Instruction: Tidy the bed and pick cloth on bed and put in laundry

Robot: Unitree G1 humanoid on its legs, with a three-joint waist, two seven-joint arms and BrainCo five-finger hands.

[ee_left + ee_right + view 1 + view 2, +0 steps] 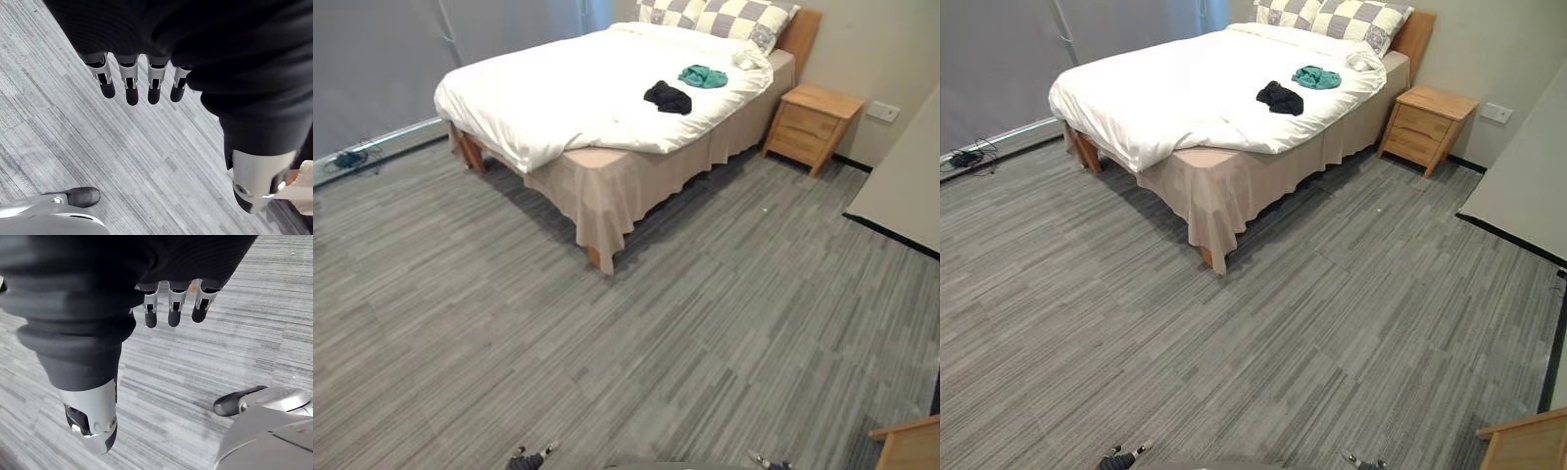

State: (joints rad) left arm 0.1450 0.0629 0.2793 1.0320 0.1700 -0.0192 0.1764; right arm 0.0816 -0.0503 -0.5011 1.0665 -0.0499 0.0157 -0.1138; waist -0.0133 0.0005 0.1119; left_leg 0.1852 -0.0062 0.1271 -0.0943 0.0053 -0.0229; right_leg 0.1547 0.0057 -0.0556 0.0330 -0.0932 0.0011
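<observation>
A bed [607,186] with a rumpled white duvet [568,88] stands at the far side of the room, its beige skirt hanging at the near corner. On the duvet lie a black cloth [668,97] and, just beyond it, a teal cloth [703,75]. Checked pillows [720,18] rest at the headboard. My left hand [129,81] hangs over the grey floor with fingers straight and nothing in it. My right hand [171,303] hangs the same way, relaxed and holding nothing. Both hands are far from the bed.
A wooden nightstand [811,124] stands to the right of the bed by the wall. A pale panel [901,186] leans in at the right edge. A wooden piece of furniture [911,446] shows at the bottom right corner. Grey striped carpet [607,352] stretches between me and the bed.
</observation>
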